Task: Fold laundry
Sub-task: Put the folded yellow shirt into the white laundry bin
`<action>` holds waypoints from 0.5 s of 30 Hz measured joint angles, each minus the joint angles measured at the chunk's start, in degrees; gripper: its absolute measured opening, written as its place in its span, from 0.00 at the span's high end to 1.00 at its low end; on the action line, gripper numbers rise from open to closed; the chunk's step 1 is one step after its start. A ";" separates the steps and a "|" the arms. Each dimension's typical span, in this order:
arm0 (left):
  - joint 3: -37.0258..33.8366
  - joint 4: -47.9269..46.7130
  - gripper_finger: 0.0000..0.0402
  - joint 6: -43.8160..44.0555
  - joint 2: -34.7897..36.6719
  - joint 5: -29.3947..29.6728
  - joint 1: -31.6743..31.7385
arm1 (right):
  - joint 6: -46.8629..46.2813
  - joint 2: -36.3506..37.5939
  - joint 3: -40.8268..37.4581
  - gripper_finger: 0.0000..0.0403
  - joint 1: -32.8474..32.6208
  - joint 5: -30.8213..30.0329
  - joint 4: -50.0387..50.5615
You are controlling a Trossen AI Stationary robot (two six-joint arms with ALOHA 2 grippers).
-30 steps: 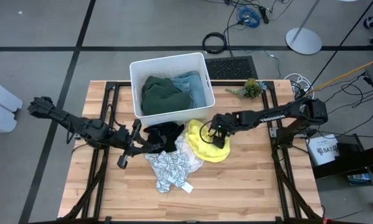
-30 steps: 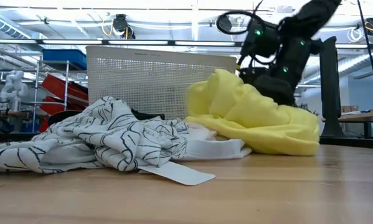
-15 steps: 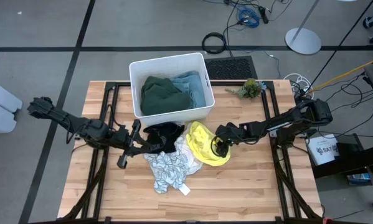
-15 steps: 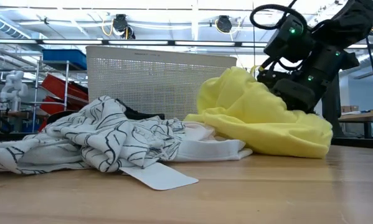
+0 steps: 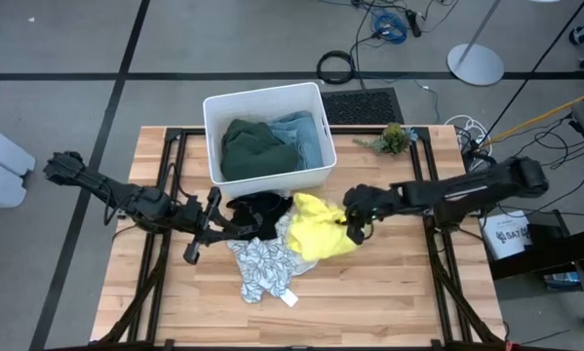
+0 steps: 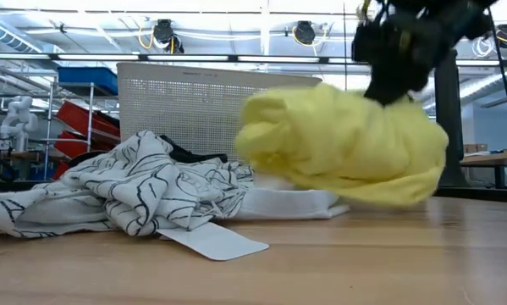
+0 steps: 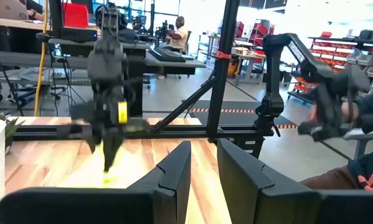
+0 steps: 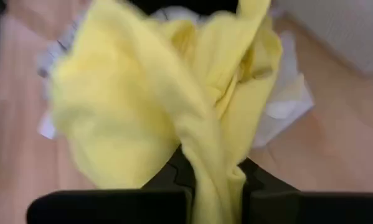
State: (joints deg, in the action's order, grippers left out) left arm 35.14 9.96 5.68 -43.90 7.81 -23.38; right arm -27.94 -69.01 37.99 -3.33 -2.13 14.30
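Crumpled yellow garment (image 5: 321, 232) (soft, bunched) pinched by right gripper (image 5: 355, 226).

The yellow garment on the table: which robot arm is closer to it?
The right. The right gripper is shut on the yellow garment, lifting its edge; the left gripper sits beyond the black garment, apart from it.

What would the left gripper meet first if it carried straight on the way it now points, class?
Probably nothing on the table: in the high view the left gripper points right across the table, with the black garment's edge well below its path, the yellow garment further on. Depth is hard to judge.
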 joint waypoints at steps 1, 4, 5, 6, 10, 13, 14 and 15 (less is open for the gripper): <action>0.00 -0.08 0.79 -0.08 0.00 0.00 0.00 | 0.39 1.59 0.85 0.93 0.02 -0.20 1.31; 0.00 -0.32 0.79 -0.22 0.00 0.00 0.00 | 0.86 6.35 3.94 0.93 0.02 -0.43 2.63; 0.00 -0.39 0.79 -0.45 0.00 0.00 0.00 | 1.26 7.72 4.72 0.93 0.02 -0.51 2.80; 0.00 -0.42 0.79 -0.49 0.00 0.00 0.00 | 1.64 8.97 5.47 0.93 -0.01 -0.53 3.25; 0.02 -1.86 0.79 -0.42 0.00 0.00 0.00 | 3.45 12.88 8.91 0.93 -0.48 -0.57 4.34; 0.02 -2.40 0.79 -0.21 -0.02 0.02 0.00 | 5.01 14.82 11.68 0.93 -1.04 -0.68 4.24; 0.01 -2.60 0.79 -0.13 -0.02 0.03 0.00 | 5.34 15.19 12.54 0.93 -1.26 -0.68 4.24; 0.02 -2.67 0.79 -0.12 -0.02 0.13 0.00 | 5.79 15.43 13.47 0.93 -1.45 -0.70 4.32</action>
State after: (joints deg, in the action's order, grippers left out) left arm 35.16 7.29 5.56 -43.92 7.94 -23.38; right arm -22.14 -53.58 51.47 -4.79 -2.83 18.62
